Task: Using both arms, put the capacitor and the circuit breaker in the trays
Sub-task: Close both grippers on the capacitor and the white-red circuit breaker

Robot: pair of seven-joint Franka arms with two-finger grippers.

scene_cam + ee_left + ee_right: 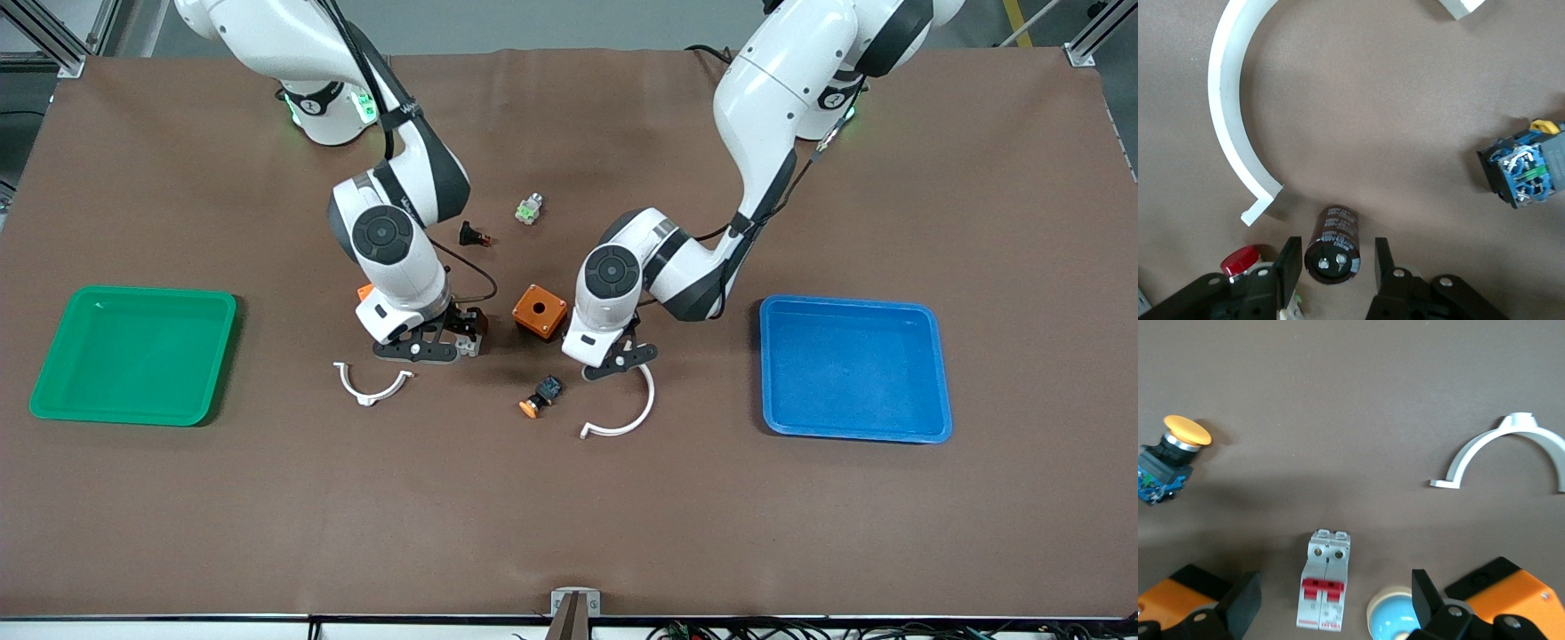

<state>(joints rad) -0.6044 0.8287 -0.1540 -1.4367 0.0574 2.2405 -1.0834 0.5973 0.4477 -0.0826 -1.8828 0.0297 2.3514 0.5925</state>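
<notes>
The capacitor (1333,243), a dark stubby cylinder, lies on the mat between the open fingers of my left gripper (1336,267), which is low over it. In the front view the left gripper (622,354) hides it. The circuit breaker (1327,580), white-grey with two red levers, lies between the open fingers of my right gripper (1335,603). In the front view the right gripper (462,336) covers most of it.
An orange box (539,311) stands between the grippers. A blue-black piece with an orange cap (542,396) and two white arcs (622,418) (373,384) lie nearer the camera. A light blue cap (1395,617) lies beside the breaker. Green tray (133,293) and blue tray (849,305) are at the table's ends.
</notes>
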